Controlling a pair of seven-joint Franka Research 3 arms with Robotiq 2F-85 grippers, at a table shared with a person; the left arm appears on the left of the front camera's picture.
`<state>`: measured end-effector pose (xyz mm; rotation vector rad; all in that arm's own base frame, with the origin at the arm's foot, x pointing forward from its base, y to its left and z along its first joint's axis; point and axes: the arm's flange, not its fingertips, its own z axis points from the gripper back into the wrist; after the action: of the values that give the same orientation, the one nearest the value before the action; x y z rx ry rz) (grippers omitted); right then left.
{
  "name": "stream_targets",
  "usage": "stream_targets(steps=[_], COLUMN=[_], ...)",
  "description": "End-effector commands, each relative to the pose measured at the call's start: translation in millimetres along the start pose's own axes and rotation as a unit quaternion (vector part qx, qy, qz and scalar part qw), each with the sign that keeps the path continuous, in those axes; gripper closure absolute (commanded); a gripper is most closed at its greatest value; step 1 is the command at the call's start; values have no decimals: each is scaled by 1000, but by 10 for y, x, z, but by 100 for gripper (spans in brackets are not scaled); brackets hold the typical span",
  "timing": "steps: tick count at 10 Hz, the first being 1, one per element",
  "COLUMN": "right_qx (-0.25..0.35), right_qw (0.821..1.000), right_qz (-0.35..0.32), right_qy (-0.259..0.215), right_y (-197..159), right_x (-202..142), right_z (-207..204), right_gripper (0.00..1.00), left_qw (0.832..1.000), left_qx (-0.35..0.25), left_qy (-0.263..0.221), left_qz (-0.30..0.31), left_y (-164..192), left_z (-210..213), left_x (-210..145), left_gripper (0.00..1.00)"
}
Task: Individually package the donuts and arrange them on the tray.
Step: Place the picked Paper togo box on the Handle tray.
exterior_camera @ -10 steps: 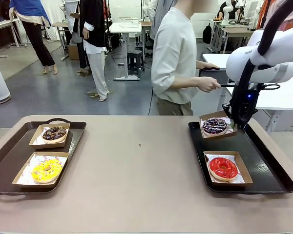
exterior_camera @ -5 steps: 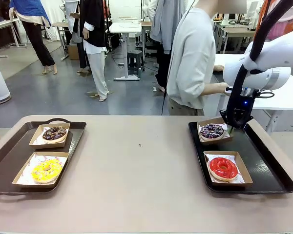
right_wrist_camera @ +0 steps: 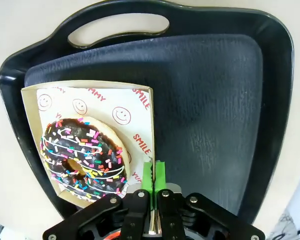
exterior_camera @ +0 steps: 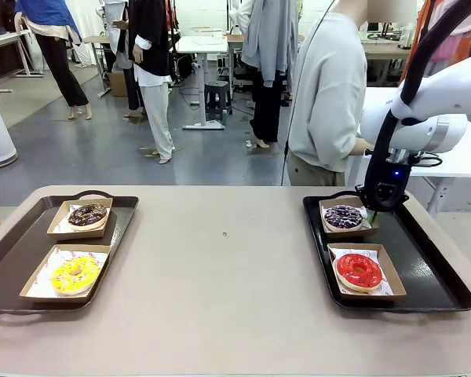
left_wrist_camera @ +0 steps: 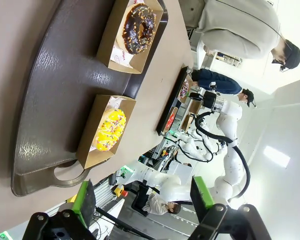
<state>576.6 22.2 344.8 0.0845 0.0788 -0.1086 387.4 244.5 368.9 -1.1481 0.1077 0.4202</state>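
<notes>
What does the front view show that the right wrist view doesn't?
Front view: the left tray with the yellow donut and brown donut, the red donut, a person. Right wrist view: smiley print on the paper liner, the right tool's green pads close together at the edge of the carton. Both: the purple donut in its carton on the right tray.

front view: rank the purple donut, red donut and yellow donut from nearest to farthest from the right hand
1. purple donut, in its box right beside the right hand, far end of the right tray.
2. red donut, near end of the same tray.
3. yellow donut, across the table on the left tray.
</notes>
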Motion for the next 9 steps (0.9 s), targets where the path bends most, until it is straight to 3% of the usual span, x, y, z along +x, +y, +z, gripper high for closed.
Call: stream_targets(steps=[1,2,4,5,6,7,9], right_qx=[7,8,16,21,26,31,31], right_qw=[1000,1000,1000,1000,999,999,999], right_qz=[12,5,-5,-17,-22,-20,-6], right_qy=[-2,1,-8,-8,-12,-18,-24], right_y=[-23,-46,-113,-145,-179,-190,-148], right_x=[-52,-64,-102,-136,-170,-214,-365], right_z=[65,110,211,276,347,429,562], right_gripper=[38,0,0,14,4,0,0], left_qw=[1000,1000,1000,1000,1000,1000,1000], left_qx=[3,3,3,3,3,3,3], left_qy=[-5,-5,-5,-5,-5,-5,-5], left_qz=[-1,-1,-1,-1,-1,-1,-1], left_y=[-5,-5,-5,-5,-5,-5,-5], left_z=[-2,-2,-2,-2,-2,-2,-2], left_x=[-37,-37,-37,-37,-37,-37,-37], left_gripper=[0,0,0,0,0,0,0])
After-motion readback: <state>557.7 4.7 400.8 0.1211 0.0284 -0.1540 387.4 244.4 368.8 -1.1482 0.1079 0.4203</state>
